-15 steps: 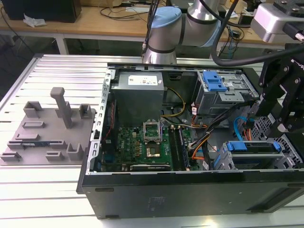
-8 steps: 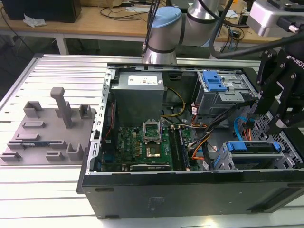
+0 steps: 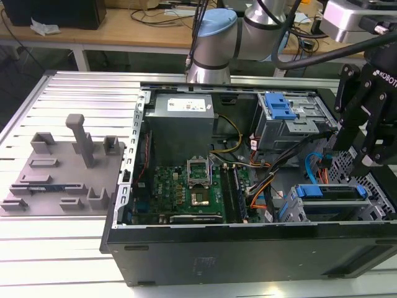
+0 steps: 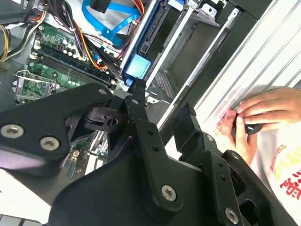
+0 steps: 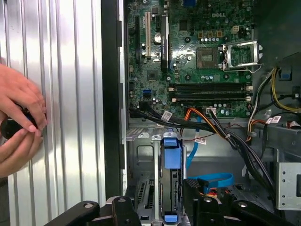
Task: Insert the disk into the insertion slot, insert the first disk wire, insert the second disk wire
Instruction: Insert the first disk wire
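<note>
Gripper (image 4: 162,101) fingers apart, empty, above disk (image 3: 329,191). Disk appears seated in insertion slot (image 3: 291,211), 4 o'clock in exterior view. Risk: fingers snag second disk wire (image 3: 310,166), looping at disk's 11 o'clock.

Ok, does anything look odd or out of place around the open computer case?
Yes: a person's hands are over the ribbed aluminium table right beside the black computer case, clasping a small black object, near the black gripper. Inside the case, nothing looks spilled or broken.
</note>
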`<action>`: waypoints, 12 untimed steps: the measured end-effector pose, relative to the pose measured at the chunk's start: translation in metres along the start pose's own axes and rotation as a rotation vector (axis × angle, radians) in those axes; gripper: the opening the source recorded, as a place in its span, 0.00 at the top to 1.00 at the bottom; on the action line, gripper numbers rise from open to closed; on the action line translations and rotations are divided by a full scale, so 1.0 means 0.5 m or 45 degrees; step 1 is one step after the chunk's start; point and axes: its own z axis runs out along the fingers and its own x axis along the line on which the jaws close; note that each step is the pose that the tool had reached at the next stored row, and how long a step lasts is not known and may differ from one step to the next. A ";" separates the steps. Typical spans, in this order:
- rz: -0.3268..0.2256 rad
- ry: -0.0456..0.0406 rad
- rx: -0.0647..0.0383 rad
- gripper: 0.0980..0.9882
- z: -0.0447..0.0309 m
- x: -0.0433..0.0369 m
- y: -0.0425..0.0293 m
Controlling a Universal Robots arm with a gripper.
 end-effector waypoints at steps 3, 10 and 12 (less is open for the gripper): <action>-0.001 0.048 0.001 0.55 -0.001 -0.006 0.000; -0.004 0.170 0.003 0.55 -0.008 -0.059 0.001; -0.004 0.174 0.004 0.55 -0.009 -0.077 0.000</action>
